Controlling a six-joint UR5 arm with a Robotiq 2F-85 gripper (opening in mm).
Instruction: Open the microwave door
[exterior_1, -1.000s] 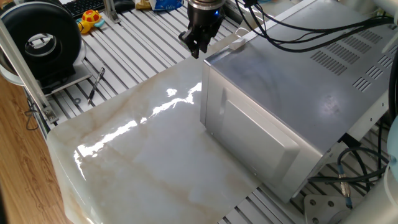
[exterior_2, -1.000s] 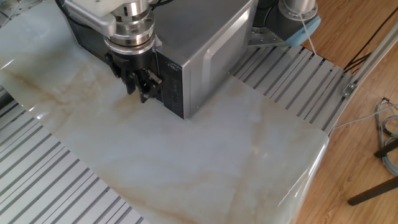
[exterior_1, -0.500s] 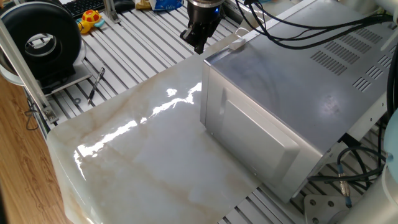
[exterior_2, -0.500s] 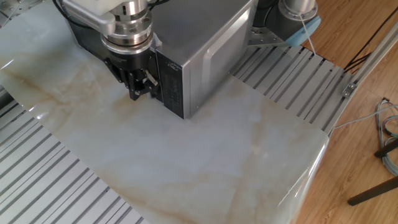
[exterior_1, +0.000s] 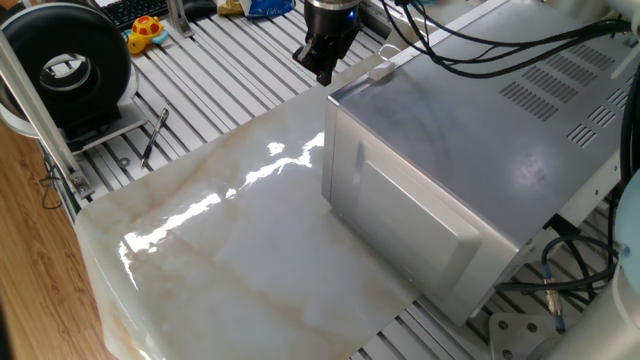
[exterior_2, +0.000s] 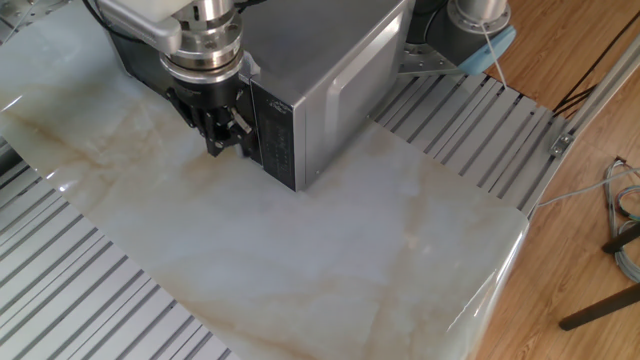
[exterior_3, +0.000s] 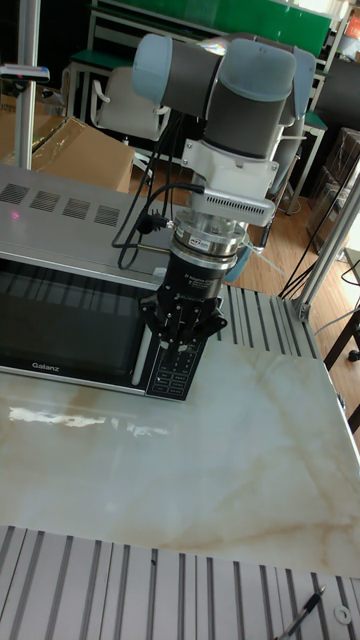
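The microwave (exterior_1: 470, 130) (exterior_2: 330, 60) (exterior_3: 60, 210) is a big silver-grey box on the marble slab. In the tall fixed view the microwave door (exterior_3: 65, 330) shows its dark glassy face and lies flush with the box. Right of it is the dark control panel (exterior_3: 168, 372) (exterior_2: 274, 140). My gripper (exterior_3: 185, 342) (exterior_2: 224, 143) (exterior_1: 322, 72) points down just in front of this panel, at the microwave's front corner. Its fingers look drawn together with nothing between them. The arm hides the door in the other fixed view, and in one fixed view the door faces away.
A glossy marble slab (exterior_1: 230, 260) (exterior_2: 300, 260) covers the slatted table in front of the microwave. A black round device (exterior_1: 65, 65), a yellow toy (exterior_1: 147, 30) and a pen (exterior_1: 155, 135) lie at the far left. Cables (exterior_1: 480, 50) trail over the microwave's top.
The gripper's fingers have come together, and it has shifted slightly up and closer to the microwave's front corner. The door has not moved.
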